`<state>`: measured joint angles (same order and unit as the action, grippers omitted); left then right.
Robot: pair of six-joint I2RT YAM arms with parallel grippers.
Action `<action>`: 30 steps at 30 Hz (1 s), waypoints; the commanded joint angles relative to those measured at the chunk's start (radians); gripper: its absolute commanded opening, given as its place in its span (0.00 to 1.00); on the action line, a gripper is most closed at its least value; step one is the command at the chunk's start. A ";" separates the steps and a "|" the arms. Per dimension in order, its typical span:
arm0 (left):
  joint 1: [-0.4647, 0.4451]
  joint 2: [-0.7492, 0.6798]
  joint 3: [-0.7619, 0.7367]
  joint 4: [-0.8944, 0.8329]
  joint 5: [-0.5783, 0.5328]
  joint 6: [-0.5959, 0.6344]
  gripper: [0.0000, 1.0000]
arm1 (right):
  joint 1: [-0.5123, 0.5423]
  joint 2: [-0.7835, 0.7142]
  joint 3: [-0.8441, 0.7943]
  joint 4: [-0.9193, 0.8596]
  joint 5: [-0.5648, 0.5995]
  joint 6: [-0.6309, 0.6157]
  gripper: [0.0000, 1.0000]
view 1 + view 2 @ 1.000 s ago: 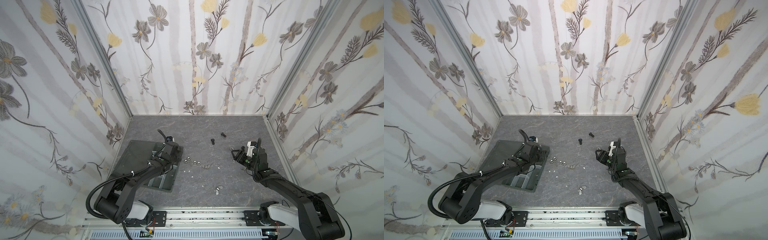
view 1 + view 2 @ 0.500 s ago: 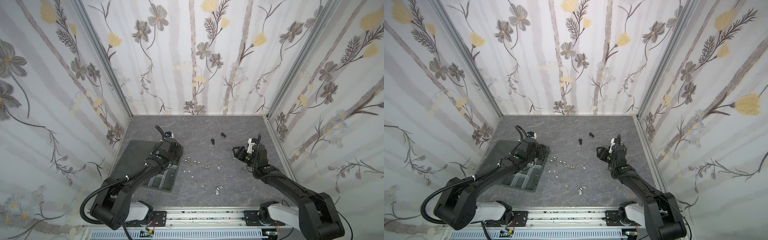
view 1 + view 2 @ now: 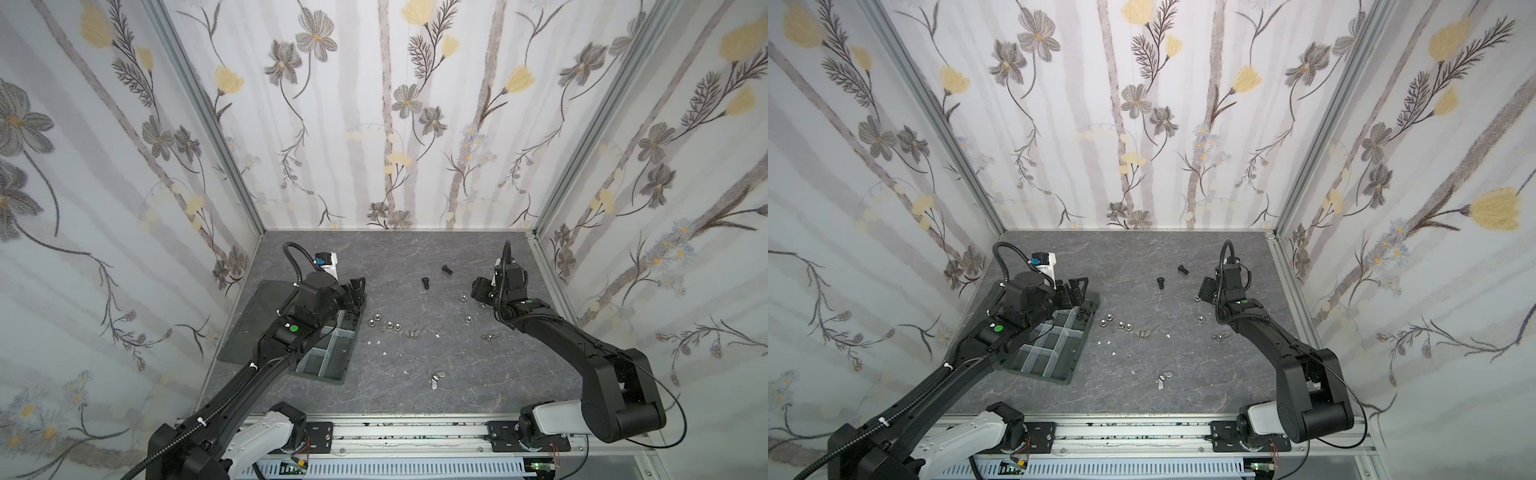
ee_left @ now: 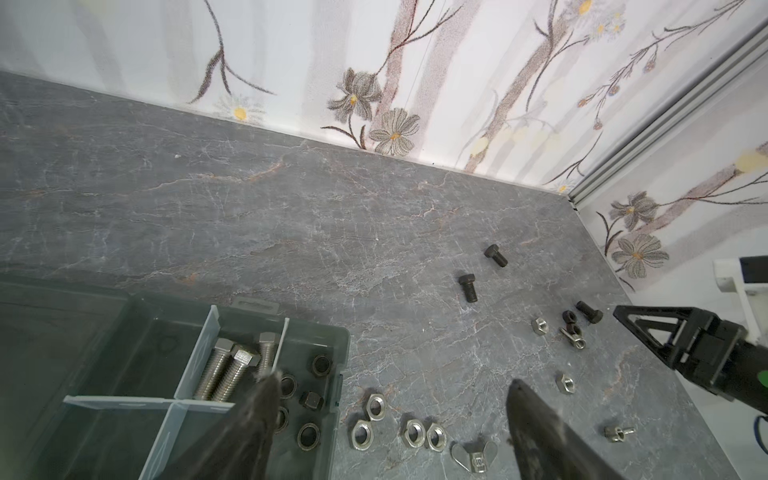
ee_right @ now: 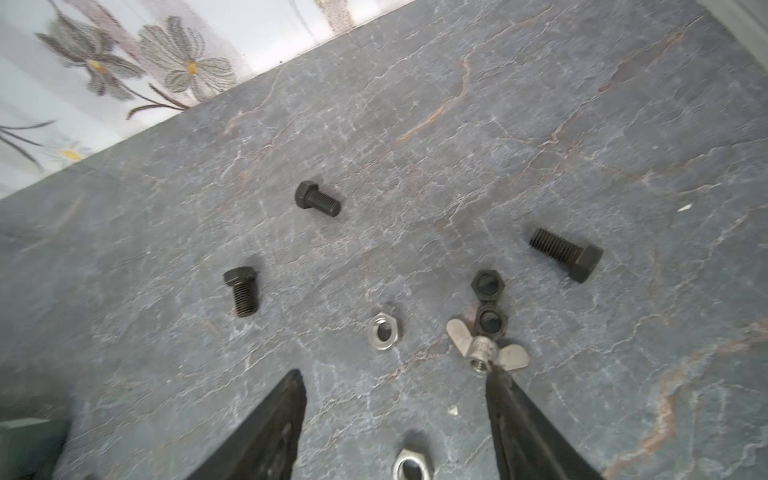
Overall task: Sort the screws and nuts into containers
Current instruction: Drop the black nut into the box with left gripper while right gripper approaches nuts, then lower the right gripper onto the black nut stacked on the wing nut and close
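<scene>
Left wrist view: you've got silver screws (image 4: 226, 370) and black nuts (image 4: 311, 401) in the tray (image 4: 338, 353), plenty more loose, left gripper (image 4: 392, 380) and right gripper (image 5: 397, 374) both gaping, empty.

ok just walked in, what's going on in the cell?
Two arms are sorting loose hardware into an organiser tray. The left gripper is open and empty at the tray's corner compartment of black nuts, beside one of silver bolts. The right gripper is open, raised over the table, with a silver wing nut and a black nut pair ahead of it. On the table lie unsorted black bolts and silver hex nuts.
</scene>
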<state>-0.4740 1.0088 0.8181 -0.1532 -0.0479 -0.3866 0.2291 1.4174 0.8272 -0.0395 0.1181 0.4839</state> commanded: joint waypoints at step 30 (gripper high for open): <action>0.001 -0.091 0.001 -0.100 0.074 0.120 1.00 | -0.074 0.425 0.255 -0.126 0.092 -0.079 0.44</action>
<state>-0.4740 0.9215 0.8246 -0.2916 0.0296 -0.2806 0.1551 1.8347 1.0752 -0.1658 0.2077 0.4019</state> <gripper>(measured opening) 0.998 0.444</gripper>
